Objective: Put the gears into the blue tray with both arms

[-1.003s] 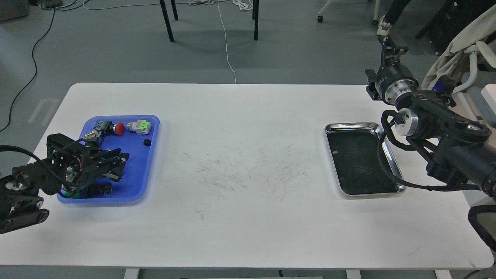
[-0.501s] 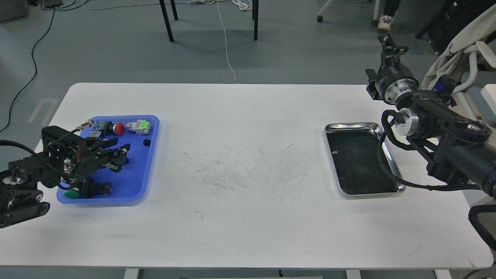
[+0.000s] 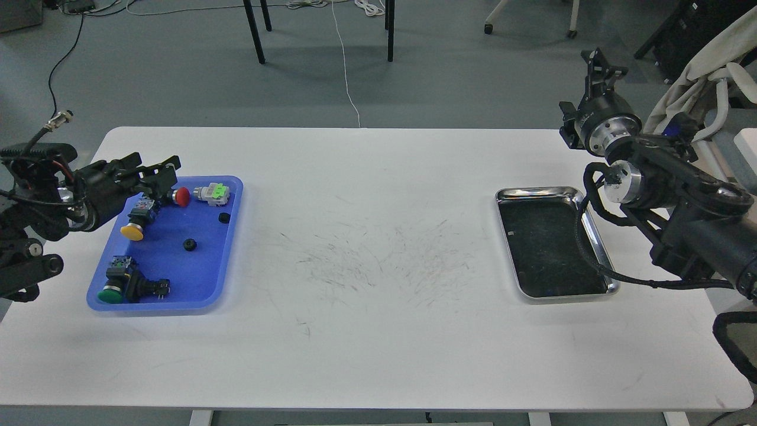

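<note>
The blue tray (image 3: 204, 269) lies at the table's left side. Two small black gears rest in it, one gear (image 3: 189, 245) near its middle and another gear (image 3: 224, 218) by its right rim. My left gripper (image 3: 158, 168) hovers over the tray's far left corner, fingers spread apart and empty. My right gripper (image 3: 602, 63) is raised beyond the table's far right corner, pointing away; its fingers are wide apart with nothing between them.
Push-button switches share the blue tray: a red-capped one (image 3: 182, 196), a green-and-grey one (image 3: 214, 193), a yellow-capped one (image 3: 133, 227) and a green-capped one (image 3: 121, 286). A shiny steel tray (image 3: 596, 236) with a dark bottom lies at the right.
My left gripper has lifted off the tray's middle and drawn back up and to the left. A gear now shows where it was. The right gripper rose slightly.
</note>
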You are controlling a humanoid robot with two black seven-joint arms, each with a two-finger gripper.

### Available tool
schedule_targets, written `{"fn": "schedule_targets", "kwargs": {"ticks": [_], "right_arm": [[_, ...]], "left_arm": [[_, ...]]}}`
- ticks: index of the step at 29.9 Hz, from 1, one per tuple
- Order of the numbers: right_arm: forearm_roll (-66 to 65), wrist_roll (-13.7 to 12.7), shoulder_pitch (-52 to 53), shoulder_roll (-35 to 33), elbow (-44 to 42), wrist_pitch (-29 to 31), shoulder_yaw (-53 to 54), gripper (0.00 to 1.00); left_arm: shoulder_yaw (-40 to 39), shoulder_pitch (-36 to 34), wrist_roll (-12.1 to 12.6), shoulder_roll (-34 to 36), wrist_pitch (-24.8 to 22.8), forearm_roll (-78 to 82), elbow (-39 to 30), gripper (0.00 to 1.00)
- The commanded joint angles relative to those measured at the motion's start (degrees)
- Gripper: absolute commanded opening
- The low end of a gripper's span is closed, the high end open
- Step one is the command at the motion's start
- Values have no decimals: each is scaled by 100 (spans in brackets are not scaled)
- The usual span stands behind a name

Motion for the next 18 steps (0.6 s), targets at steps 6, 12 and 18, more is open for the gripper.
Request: {"fn": "schedule_targets", "kwargs": {"ticks": [6, 12, 18], "right_arm": [[3, 69, -8, -24, 66, -22, 4, 96], [3, 51, -8, -33, 40, -5, 13, 97], [204, -10, -34, -15, 57, -5, 206, 97]], "left_arm": [[-1416, -57, -16, 131, -1701, -2608, 84, 98], [-1892, -135, -59, 219, -2179, -3401, 128, 98], [-2068, -74, -480, 158, -2240, -3709, 155, 97]]}}
